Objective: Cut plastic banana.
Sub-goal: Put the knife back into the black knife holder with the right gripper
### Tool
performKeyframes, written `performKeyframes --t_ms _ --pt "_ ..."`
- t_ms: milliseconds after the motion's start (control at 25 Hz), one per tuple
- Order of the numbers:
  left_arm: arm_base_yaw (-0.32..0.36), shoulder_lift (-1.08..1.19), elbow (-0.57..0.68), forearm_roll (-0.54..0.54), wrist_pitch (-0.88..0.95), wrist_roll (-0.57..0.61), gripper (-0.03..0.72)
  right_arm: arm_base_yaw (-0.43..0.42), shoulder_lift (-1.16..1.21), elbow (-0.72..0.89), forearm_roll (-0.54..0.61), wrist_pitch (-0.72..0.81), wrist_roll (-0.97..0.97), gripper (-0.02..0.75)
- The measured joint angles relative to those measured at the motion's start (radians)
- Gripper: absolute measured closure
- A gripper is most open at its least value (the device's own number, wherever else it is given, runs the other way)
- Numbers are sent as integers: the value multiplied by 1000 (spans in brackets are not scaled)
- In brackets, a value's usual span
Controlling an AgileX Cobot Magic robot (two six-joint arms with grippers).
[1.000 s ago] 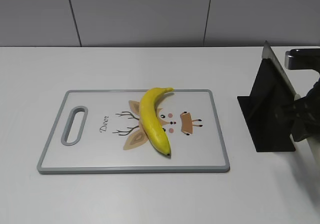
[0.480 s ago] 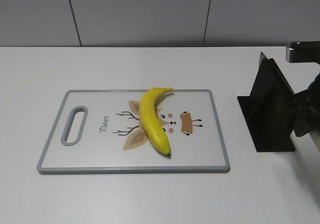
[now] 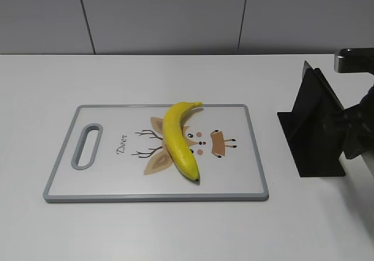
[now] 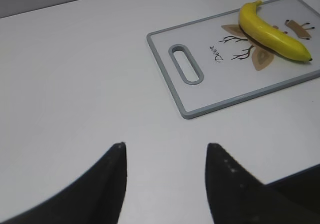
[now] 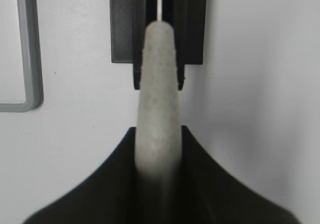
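The plastic banana (image 3: 178, 141) is glossy yellow and lies across the middle of the cutting board (image 3: 234, 176), stem end toward the back. It also shows in the left wrist view (image 4: 272, 28). My right gripper (image 5: 158, 129) is shut on the speckled grey knife handle (image 5: 159, 78). The knife's blade sits in the slot of a black holder (image 3: 315, 138) right of the board. In the exterior view the right gripper (image 3: 357, 134) is at the right edge. My left gripper (image 4: 166, 146) is open and empty over bare table, left of the board's handle end (image 4: 186, 63).
The white board has a grey rim, a handle slot (image 3: 86, 146) on its left and a deer drawing. The black holder (image 5: 192, 23) stands on the white table close to the board's right rim (image 5: 30, 43). A grey wall runs behind the table.
In the first half second the knife blade dropped lower in the holder and the right wrist shifted slightly. Since then almost nothing has moved. The banana and board have stayed put.
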Motion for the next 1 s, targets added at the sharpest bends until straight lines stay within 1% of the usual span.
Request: performKeyframes --t_ms 160,360,440,520,720,800,880,1000 --pt "0 0 0 0 0 0 199 0 0 -7 -11 -53 0 522" --pt "0 0 0 0 0 0 204 0 0 -8 -11 -57 0 502" --pt "0 0 0 0 0 0 204 0 0 -8 -12 -57 0 477" --pt "0 0 0 0 0 0 207 0 0 -8 -12 -57 0 432" --pt "0 0 0 0 0 0 208 0 0 -11 -15 -46 -5 237" --pt "0 0 0 0 0 0 208 0 0 -22 -15 -28 -5 185" --pt "0 0 0 0 0 0 208 0 0 -45 -15 -5 -5 160" --pt "0 0 1 2 -1 0 208 0 -6 -84 -15 34 -15 154"
